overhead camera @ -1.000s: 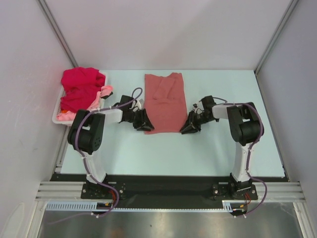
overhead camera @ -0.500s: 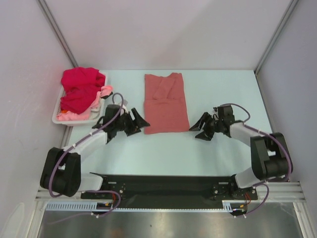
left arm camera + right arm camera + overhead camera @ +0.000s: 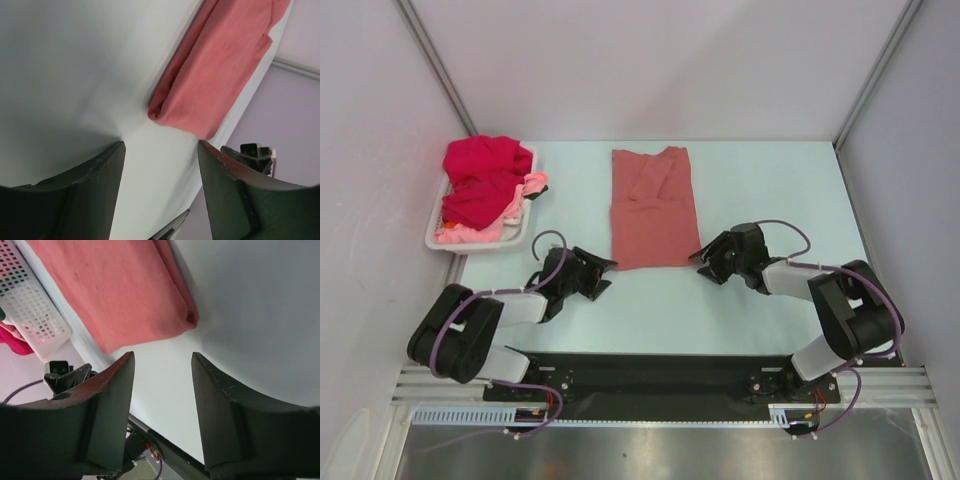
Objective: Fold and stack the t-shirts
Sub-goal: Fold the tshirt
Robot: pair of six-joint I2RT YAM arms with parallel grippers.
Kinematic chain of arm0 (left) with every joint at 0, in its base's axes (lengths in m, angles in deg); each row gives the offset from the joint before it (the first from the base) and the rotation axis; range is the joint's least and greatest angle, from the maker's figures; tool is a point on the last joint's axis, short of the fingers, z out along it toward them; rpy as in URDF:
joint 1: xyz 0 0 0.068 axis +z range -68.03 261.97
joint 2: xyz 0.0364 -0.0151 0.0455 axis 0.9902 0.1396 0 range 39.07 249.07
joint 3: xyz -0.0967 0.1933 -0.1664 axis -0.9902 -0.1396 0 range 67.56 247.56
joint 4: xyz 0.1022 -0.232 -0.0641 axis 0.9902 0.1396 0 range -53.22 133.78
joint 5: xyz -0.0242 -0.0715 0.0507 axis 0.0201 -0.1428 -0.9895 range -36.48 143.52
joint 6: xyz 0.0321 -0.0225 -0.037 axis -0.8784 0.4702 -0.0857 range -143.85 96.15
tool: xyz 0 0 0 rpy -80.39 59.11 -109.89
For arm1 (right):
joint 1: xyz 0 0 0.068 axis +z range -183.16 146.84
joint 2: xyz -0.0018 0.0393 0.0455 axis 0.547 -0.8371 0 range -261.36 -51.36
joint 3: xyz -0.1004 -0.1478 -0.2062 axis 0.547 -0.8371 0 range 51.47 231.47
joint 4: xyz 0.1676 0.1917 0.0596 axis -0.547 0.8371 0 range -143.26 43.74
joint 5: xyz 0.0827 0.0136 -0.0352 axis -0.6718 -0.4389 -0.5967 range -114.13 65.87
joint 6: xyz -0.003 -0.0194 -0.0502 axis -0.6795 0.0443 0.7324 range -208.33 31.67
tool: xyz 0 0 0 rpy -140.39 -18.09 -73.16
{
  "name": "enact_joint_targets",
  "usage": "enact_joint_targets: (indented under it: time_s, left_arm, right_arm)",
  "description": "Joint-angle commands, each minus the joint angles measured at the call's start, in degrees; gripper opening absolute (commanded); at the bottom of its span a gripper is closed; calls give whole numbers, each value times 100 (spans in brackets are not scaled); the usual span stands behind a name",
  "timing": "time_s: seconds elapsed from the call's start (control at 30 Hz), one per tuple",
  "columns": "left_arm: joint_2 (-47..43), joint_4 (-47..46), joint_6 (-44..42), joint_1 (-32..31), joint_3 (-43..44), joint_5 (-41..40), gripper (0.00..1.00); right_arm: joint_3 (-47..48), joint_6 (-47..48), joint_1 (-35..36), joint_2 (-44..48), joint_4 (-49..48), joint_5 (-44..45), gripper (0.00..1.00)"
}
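Note:
A dusty salmon-red t-shirt [image 3: 654, 208] lies folded into a long strip in the middle of the table; its near corners show in the left wrist view [image 3: 215, 80] and the right wrist view [image 3: 120, 290]. A bright crimson t-shirt [image 3: 485, 175] and a light pink t-shirt [image 3: 525, 190] lie heaped in the white basket [image 3: 440, 240] at the far left. My left gripper [image 3: 603, 273] is open and empty, low on the table just left of the strip's near edge. My right gripper [image 3: 706, 265] is open and empty, just right of that edge.
The basket's mesh wall also shows in the right wrist view [image 3: 30, 310]. Grey walls close the table on the left, back and right. The black base rail [image 3: 650, 375] runs along the near edge.
Both grippers have let go of the salmon-red shirt's near edge and stayed low over the table. The shirt lies still.

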Motion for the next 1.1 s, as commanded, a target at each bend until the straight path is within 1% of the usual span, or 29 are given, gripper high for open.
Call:
enact_joint_targets:
  time_s: [0.0, 0.13, 0.2, 0.5, 0.63, 0.9, 1.0, 1.07]
  left_arm:
    - [249, -407, 736, -90, -29, -640, 66]
    - [522, -56, 718, -98, 270, -772, 61]
    - [627, 50, 806, -107, 340, -816, 59]
    - [917, 401, 622, -142, 621, -746, 51]
    - [813, 726, 639, -204, 639, -746, 49]
    - [997, 885, 517, -230, 850, -658, 40]
    - [1085, 832, 499, -230, 868, -597, 37]
    - [1137, 745, 490, -230, 859, -579, 35]
  right_arm:
    - [19, -430, 175, -87, -490, 620, 53]
    - [221, -535, 193, -438, -306, 709, 52]
    - [178, -779, 176, -509, -289, 700, 52]
    - [45, -1115, 167, -474, -69, 954, 50]
    - [63, -1185, 184, -456, 98, 1077, 49]
    - [81, -1396, 193, -518, 221, 1245, 47]
    - [151, -1405, 176, -606, 256, 1245, 45]
    - [160, -1396, 167, -624, 283, 1245, 41]
